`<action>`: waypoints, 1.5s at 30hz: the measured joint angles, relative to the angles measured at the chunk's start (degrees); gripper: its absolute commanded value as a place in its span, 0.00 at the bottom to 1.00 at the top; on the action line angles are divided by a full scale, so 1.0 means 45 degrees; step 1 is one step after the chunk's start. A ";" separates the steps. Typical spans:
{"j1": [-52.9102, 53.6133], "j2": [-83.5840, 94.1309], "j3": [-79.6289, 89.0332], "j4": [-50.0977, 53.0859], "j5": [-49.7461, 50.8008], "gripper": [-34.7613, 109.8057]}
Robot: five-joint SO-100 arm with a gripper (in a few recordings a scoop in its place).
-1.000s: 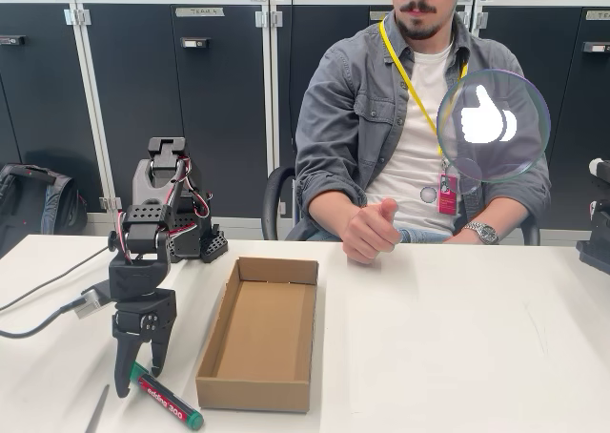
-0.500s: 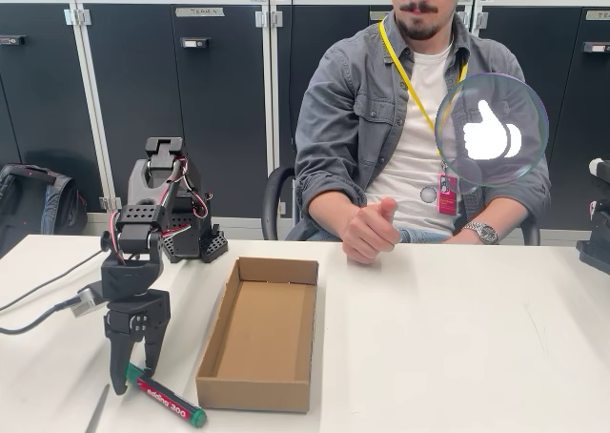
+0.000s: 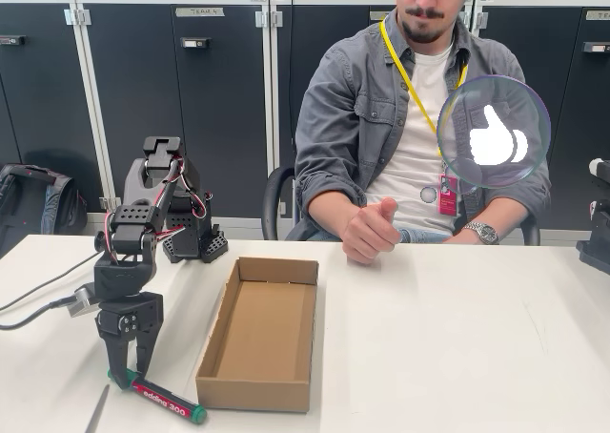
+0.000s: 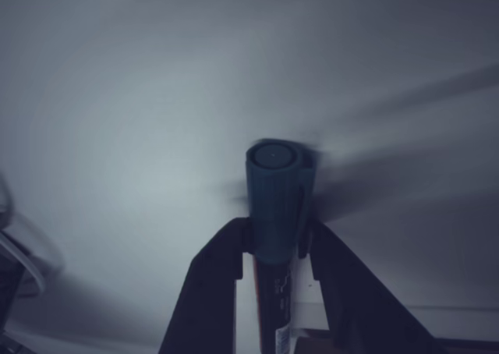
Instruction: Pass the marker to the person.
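The green marker (image 3: 164, 402) lies on the white table (image 3: 438, 347) at the front left, its red-and-white label facing up. My gripper (image 3: 129, 373) points down at a slight tilt over its left end. In the wrist view the marker's green cap (image 4: 273, 190) sits between the two dark fingers (image 4: 214, 268), which press on both sides, so the gripper (image 4: 274, 231) is shut on it. The marker still rests on the table. The person (image 3: 381, 118) sits behind the far side of the table, with a fist (image 3: 372, 231) resting on its edge.
An open cardboard box (image 3: 262, 333) lies just right of the marker. A thin grey stick (image 3: 97, 410) lies at the front left edge. Cables (image 3: 38, 314) run off to the left. The arm's base (image 3: 181, 233) stands behind. A black device (image 3: 599, 233) is at the right edge.
The gripper has shifted left and down along the marker to its cap end, and its fingers have closed in on it. The person's head has turned slightly.
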 measured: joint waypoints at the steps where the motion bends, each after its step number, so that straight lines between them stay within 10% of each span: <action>1: 0.0000 0.0020 0.0059 0.0000 0.0059 0.21; 45: -0.1953 1.2734 0.5625 0.3242 -0.2109 0.21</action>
